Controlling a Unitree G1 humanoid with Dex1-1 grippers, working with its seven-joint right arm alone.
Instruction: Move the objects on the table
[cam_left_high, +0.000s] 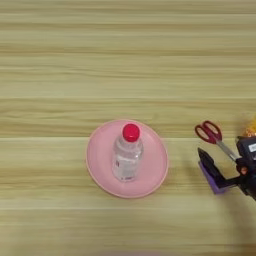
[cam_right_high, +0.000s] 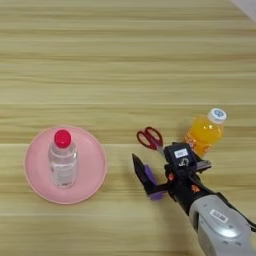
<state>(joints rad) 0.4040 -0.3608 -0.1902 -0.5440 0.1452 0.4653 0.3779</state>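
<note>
Purple, flat and small, the block (cam_right_high: 151, 181) lies on the bare counter (cam_right_high: 125, 65) just below the scissors (cam_right_high: 150, 138), near the counter's right side. My hand (cam_right_high: 150, 184) is above it, one black finger (cam_right_high: 141, 173) over its left edge; I am not gripping it. I would square both fingers across its short sides before lifting. Its long axis seems to run toward the counter's far-left corner. The bottle (cam_right_high: 62, 159) stands upright on the pink plate (cam_right_high: 95, 165).
</note>
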